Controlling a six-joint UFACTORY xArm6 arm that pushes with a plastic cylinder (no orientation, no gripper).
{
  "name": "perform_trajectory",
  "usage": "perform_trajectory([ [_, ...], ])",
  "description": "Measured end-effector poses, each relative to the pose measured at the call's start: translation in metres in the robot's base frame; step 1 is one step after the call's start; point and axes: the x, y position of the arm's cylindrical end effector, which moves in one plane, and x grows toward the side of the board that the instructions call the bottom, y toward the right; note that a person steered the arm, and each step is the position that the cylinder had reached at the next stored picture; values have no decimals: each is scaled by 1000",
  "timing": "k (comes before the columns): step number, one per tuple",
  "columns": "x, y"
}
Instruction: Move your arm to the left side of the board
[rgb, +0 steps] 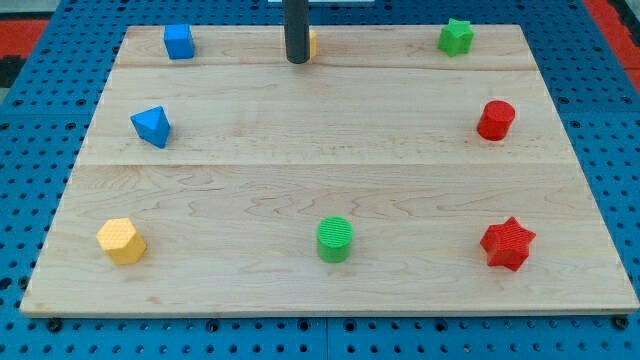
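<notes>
While no writing shows, my tip (297, 61) at board (330, 180) top, hiding yellow block (312, 43), no claw.

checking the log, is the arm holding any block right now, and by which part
Nothing is held. My tip is a bare rod near the view's top, just left of a mostly hidden yellow block.

A pale wooden board (330, 180) made of planks joined side by side fills most of the view, its grain running left to right under even, soft light. It rests on a blue pegboard (40, 120) dotted with rows of dark holes, visible along every edge. At the view's top right corner, a red-and-white strip (612, 18) shows.
</notes>
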Motion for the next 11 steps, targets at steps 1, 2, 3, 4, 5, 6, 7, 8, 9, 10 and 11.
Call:
perform_trajectory([
  [1,0,-2],
  [2,0,-29],
  [3,0,-48],
  [4,0,-48],
  [5,-31,-51],
  [6,-49,-51],
  [7,-60,-58],
  [8,-63,-66],
  [9,-64,-68],
  [10,-64,-86],
  [11,-65,-90],
])
